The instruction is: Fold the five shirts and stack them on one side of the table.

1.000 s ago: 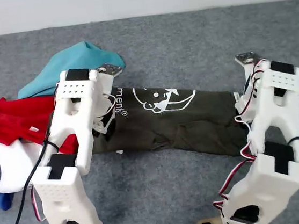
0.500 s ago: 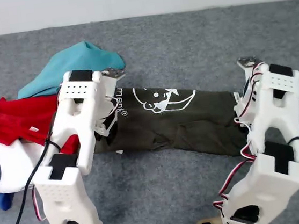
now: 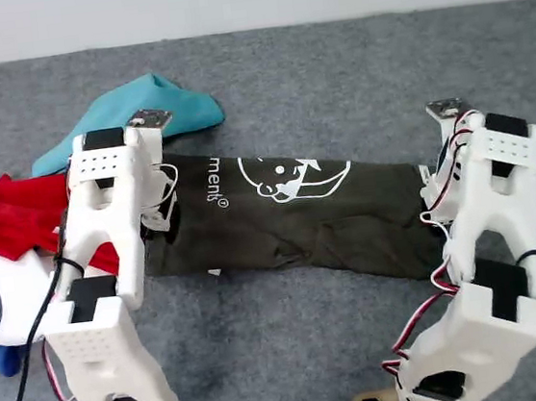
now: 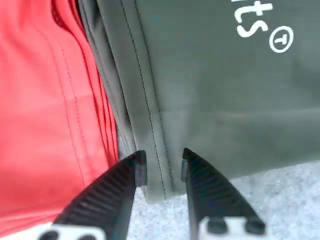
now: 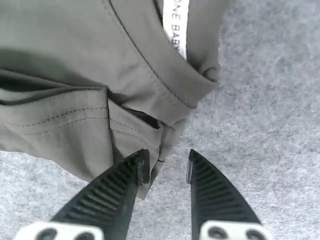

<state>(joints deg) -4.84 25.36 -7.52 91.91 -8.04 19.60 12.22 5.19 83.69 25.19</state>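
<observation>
Lying stretched across the grey surface, the olive shirt reaches from one arm to the other. The left pincer stands parted astride its hemmed edge, just beside the red shirt; the right pincer stands parted over the opposite end's corner.

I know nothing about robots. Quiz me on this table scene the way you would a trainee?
1. True or false: the left gripper is shut.
2. Which shirt shows a white print? A teal shirt, B olive shirt, C white shirt.
3. Fill in: by the left gripper, the olive shirt's hem lies against a ___ shirt.

Key: 1 false, it is open astride the hem. 2 B. 3 red shirt.
</observation>
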